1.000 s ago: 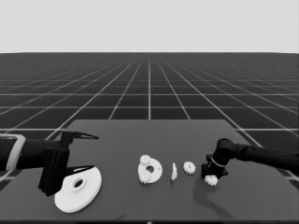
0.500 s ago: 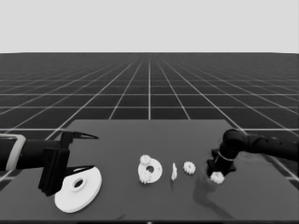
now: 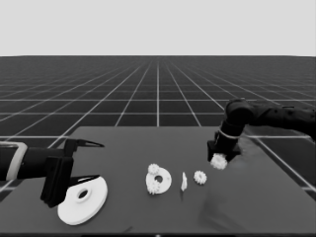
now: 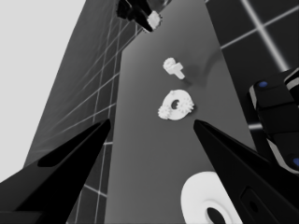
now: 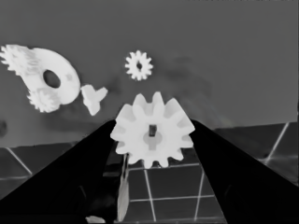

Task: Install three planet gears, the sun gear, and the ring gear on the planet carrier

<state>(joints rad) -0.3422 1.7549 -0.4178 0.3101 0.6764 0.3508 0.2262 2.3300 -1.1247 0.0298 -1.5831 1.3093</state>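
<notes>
Right tool (image 3: 218, 159) with its gear (image 3: 217, 161), now higher and farther back above the table (image 3: 123, 143).

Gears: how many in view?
4. Two sit on the smaller round part, one lies on the table beside the thin white piece, one in the right gripper.

I count four small toothed gears: two on smaller round part — gear (image 3: 153, 169) at its far edge, gear (image 3: 154, 187) at its near edge — one loose gear (image 3: 200, 177) on table, one lifted gear (image 3: 217, 161) between right gripper's fingers. Round parts with hole — two: smaller round part (image 3: 163, 180), larger round part (image 3: 83, 199). Thin white piece (image 3: 183, 181) — one. Arms in view: two.
</notes>
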